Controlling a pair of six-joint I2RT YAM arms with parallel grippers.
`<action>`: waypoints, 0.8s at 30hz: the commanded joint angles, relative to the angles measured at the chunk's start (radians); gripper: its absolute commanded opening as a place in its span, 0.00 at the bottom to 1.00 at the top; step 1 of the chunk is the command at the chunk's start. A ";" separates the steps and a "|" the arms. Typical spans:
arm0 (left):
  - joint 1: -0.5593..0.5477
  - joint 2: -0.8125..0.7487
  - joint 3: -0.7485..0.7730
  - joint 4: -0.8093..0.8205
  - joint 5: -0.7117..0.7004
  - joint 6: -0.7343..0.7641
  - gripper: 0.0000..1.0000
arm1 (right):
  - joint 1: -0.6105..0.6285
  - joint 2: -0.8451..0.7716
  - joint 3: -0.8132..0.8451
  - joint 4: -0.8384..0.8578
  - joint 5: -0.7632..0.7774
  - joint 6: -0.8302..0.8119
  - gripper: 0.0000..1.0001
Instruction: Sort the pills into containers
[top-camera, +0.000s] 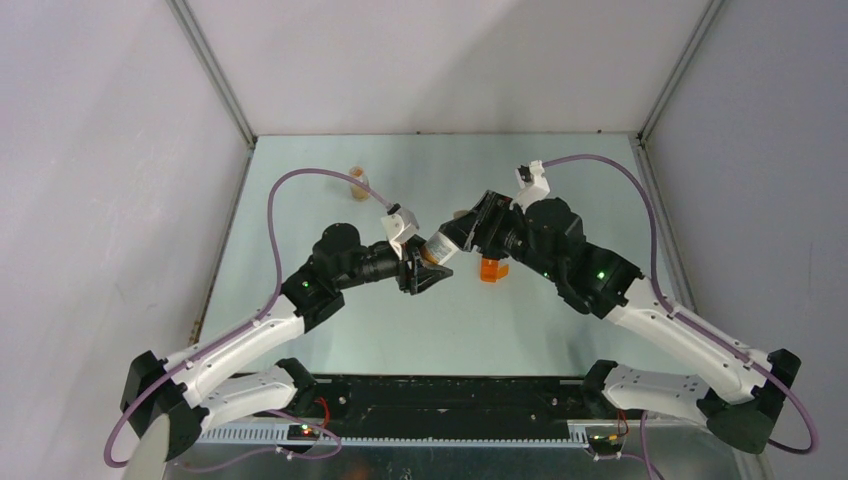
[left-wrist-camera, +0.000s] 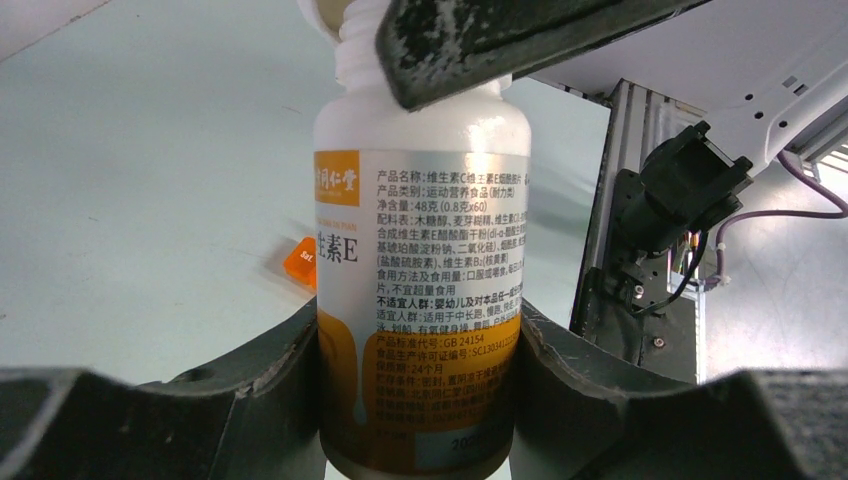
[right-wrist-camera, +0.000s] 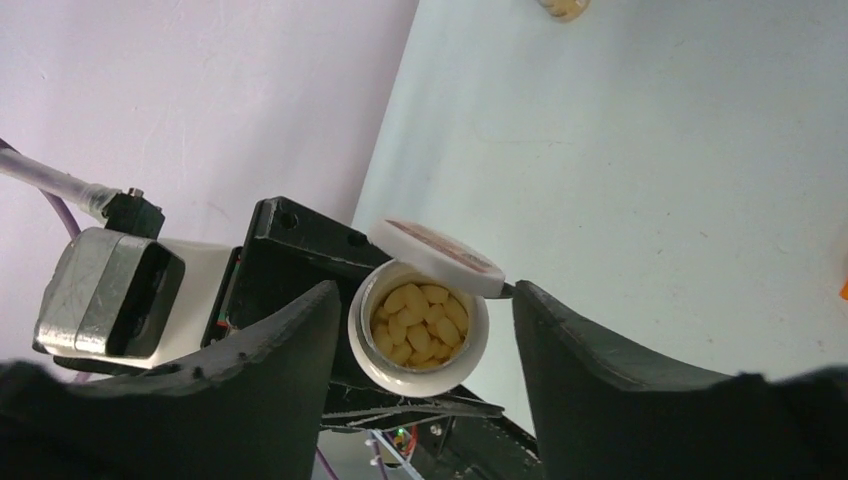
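— While the left gripper (top-camera: 424, 272) is clamped on the pill bottle (left-wrist-camera: 420, 300), which way does it point?
— Its long axis runs straight toward the right gripper (right-wrist-camera: 425, 300). That one's jaws stand apart astride the mouth, with the cap (right-wrist-camera: 435, 256) tilted on the rim.
— Anything nearby?
— An orange day box (top-camera: 490, 270) lies just under the right wrist, and a small jar (top-camera: 358, 183) stands well apart at the far left

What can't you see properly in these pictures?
- Top view: the left gripper and right gripper hide most of the bottle; its pills don't show.
- Left wrist view: a right gripper finger covers the bottle's mouth; the bottle hides part of the orange piece.
- Right wrist view: the top edge cuts off the small jar.
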 joint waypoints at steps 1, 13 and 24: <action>-0.004 -0.024 0.042 0.039 0.002 -0.016 0.09 | 0.005 0.021 0.006 0.068 -0.010 0.047 0.64; -0.003 -0.060 0.016 0.069 -0.065 -0.065 0.97 | -0.034 0.011 -0.008 0.111 -0.093 0.032 0.41; 0.017 0.000 0.109 -0.011 0.054 -0.154 0.91 | -0.146 -0.036 -0.022 0.120 -0.328 -0.079 0.40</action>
